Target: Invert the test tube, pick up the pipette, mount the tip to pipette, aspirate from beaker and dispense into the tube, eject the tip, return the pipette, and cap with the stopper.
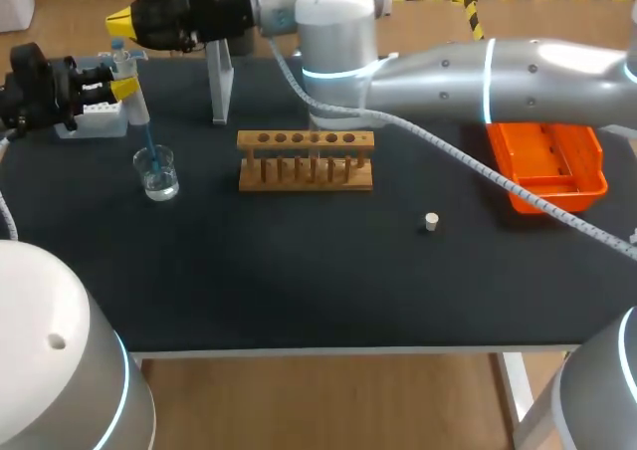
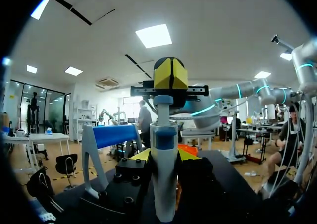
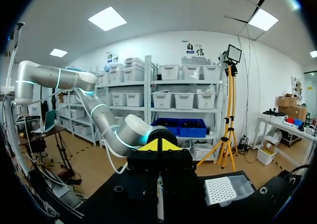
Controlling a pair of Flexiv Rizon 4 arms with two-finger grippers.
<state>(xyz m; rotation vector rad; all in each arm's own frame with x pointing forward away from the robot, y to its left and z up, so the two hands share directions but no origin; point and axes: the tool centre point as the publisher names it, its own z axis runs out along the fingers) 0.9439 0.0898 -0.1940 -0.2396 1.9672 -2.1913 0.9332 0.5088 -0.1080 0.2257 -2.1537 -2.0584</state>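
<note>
My left gripper (image 1: 124,85) is at the table's far left, shut on the white and blue pipette (image 1: 127,72), which it holds upright. The pipette's blue tip (image 1: 149,149) dips into the small glass beaker (image 1: 158,173), which holds clear liquid. In the left wrist view the pipette body (image 2: 164,174) stands between my left gripper's (image 2: 163,154) yellow fingers. My right arm reaches across the back, and its gripper (image 1: 118,18) (image 2: 171,73) (image 3: 158,145) is shut, right at the pipette's plunger top. The small stopper (image 1: 431,221) lies right of centre. I cannot make out a tube in the wooden rack (image 1: 306,159).
A pipette stand (image 1: 221,82) (image 2: 105,140) rises behind the rack. A white tip box (image 1: 97,117) (image 3: 223,189) sits under my left gripper. An orange tray (image 1: 550,164) lies at the right, under my right arm. A cable (image 1: 468,161) hangs from my right arm over the table.
</note>
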